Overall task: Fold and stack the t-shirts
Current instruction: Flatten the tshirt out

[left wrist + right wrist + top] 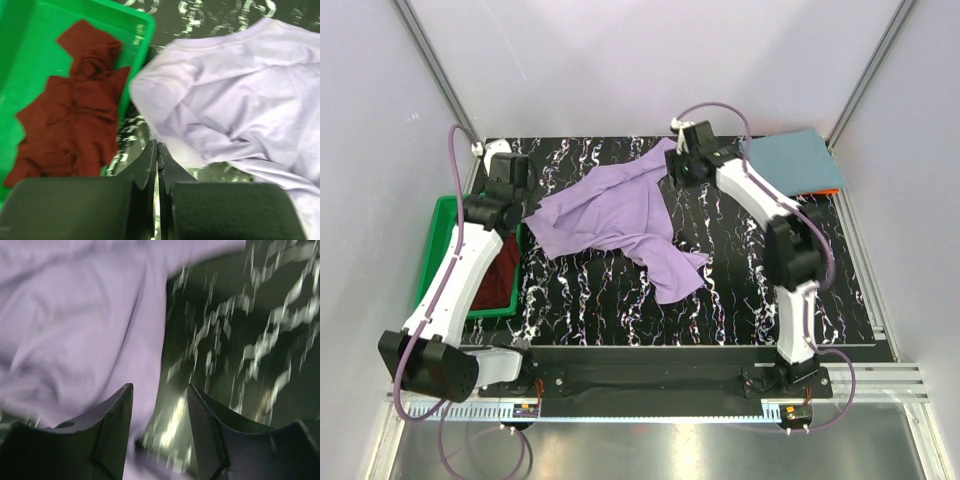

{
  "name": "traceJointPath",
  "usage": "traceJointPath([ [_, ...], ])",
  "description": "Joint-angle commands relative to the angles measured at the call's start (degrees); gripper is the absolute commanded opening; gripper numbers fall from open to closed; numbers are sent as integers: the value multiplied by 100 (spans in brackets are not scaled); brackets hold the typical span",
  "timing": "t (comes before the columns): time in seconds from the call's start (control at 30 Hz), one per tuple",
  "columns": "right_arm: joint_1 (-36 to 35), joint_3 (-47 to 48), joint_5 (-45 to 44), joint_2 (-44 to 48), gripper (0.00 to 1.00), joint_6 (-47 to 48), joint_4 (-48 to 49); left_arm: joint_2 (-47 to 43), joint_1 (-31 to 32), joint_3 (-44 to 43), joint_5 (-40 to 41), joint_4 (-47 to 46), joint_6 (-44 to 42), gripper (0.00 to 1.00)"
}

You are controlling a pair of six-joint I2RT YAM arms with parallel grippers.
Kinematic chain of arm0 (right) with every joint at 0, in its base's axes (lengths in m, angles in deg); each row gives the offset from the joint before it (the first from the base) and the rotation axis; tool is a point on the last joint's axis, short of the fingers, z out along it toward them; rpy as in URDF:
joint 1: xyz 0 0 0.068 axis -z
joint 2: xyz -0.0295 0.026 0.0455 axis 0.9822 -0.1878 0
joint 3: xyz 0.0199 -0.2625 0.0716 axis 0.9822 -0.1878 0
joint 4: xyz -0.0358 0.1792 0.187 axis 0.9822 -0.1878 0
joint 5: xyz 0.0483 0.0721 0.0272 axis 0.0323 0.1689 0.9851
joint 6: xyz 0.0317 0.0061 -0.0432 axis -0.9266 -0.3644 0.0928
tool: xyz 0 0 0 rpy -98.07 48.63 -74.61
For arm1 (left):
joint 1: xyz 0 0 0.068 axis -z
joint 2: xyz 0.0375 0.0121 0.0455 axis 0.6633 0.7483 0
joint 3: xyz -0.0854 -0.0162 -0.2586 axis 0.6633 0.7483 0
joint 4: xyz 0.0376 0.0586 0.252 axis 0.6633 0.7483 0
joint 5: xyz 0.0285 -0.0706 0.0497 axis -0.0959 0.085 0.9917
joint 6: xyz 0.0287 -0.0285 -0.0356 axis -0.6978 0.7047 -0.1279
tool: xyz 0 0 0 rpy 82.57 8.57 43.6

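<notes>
I am holding my left gripper with its two fingers pressed flat together. The lavender t-shirt is lying just past the tips at about 1 o'clock from them. Whether a fold of it is caught there I cannot tell.

My right gripper is standing with a clear gap between the fingers and gripping nothing. Its view is smeared with blur, so I am only making out purple cloth running from 9 o'clock under the left finger, and bare marbled table from 12 to 3 o'clock.

From above, the lavender shirt is sprawling crumpled over the table's middle, one end trailing toward 5 o'clock.

The teal-blue t-shirt is lying flat at the table's 1 o'clock corner. My right arm is cutting off its near edge, and an orange sliver is peeking out beneath it.

The maroon t-shirt is lying bunched in the green tray at 9 o'clock, and my left arm is partly covering it from above.
</notes>
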State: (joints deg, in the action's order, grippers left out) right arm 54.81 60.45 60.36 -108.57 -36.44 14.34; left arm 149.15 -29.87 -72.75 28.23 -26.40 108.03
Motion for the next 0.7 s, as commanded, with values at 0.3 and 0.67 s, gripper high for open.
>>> traceJointPath([
  [0.3, 493, -3969, 1601, 3194, 41, -1378, -472, 755, -201, -842, -1293, -581, -167, 0],
  [0.67, 713, -5139, 2093, 2755, 48, -1748, 196, 922, -228, -789, -1487, -669, -132, 0],
])
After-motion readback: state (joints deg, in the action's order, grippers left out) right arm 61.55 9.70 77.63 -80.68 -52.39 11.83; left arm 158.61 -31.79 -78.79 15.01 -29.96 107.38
